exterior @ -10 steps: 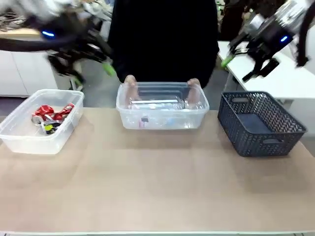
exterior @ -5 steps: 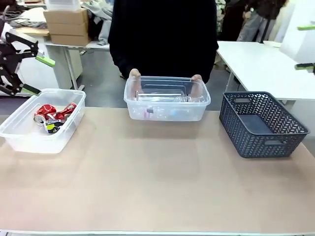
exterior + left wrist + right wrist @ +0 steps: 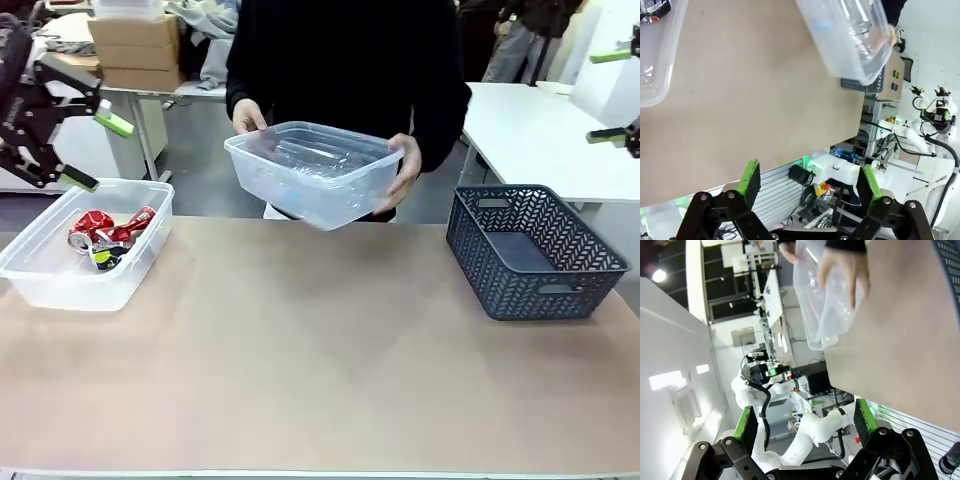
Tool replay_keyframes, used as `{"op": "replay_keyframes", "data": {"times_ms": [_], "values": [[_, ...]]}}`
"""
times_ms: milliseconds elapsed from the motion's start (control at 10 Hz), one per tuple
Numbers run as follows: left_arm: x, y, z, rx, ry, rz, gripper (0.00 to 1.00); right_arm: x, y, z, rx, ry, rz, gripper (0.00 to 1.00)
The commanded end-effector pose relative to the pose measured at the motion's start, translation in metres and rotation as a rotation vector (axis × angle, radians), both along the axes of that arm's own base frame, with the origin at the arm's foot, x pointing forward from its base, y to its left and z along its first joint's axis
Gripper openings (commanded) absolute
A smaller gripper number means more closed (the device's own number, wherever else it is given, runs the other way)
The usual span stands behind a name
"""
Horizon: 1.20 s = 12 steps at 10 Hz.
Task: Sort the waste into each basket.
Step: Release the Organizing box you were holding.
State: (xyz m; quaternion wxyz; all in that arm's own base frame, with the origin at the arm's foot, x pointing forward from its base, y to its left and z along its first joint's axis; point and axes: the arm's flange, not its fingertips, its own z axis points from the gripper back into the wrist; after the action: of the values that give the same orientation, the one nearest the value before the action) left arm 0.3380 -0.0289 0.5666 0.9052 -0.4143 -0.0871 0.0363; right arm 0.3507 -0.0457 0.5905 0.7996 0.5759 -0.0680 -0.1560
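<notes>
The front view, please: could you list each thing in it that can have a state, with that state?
Left tub: on the table, holding crushed cans.
Middle tub: lifted off the table, tilted, in the person's two hands, clear bottles inside.
Lattice basket: on the table, empty.
Left gripper: open, empty, raised.
Right gripper: open, empty, at the frame edge.

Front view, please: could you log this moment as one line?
person: lifts bottle tub off table | can tub: on table | left gripper: open | right gripper: open
</notes>
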Motion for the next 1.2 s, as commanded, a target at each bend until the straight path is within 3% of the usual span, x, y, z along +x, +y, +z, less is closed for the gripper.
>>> {"op": "replay_keyframes", "data": {"times_ms": [0,1100], "values": [[-0.0010,0.0114,-0.0009,0.008,0.017,0.010,1.00,-0.0018,-0.0087,0.0026,-0.015,0.003,0.005,1.00],[-0.0010,0.0114,-0.0009,0.008,0.017,0.010,1.00,-0.0018,-0.0087,0.0026,-0.015,0.003,0.005,1.00]]}}
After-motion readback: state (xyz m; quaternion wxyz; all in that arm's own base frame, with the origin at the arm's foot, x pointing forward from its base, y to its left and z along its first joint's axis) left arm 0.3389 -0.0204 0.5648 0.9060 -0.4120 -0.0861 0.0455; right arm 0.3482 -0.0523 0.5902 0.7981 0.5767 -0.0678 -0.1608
